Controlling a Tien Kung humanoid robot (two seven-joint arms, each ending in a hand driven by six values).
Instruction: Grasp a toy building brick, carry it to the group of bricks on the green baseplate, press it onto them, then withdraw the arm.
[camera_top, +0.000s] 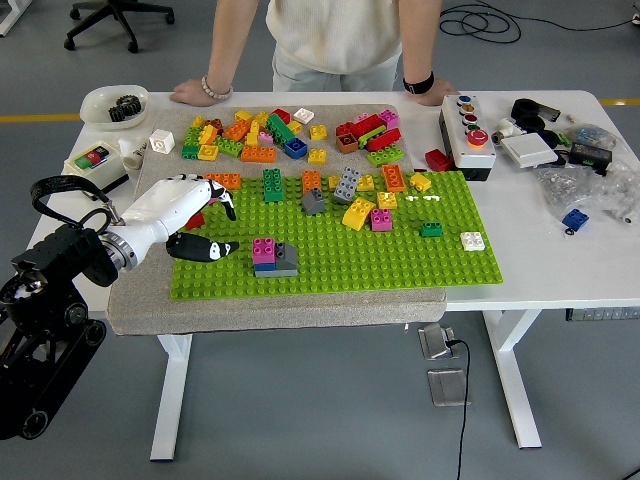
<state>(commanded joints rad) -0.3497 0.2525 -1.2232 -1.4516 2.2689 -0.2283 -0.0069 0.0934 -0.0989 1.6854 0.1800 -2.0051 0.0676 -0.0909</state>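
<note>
1. The left hand hovers over the baseplate's nine o'clock edge, fingers spread, gripping nothing.
2. The brick group sits at the hand's three o'clock, apart.
3. A person's hands rest on the desk's twelve o'clock edge.

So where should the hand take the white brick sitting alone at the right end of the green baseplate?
Probably the white brick by its two long side faces, from straight above: it lies flat, studs up, on the green baseplate with no brick beside it.
</note>
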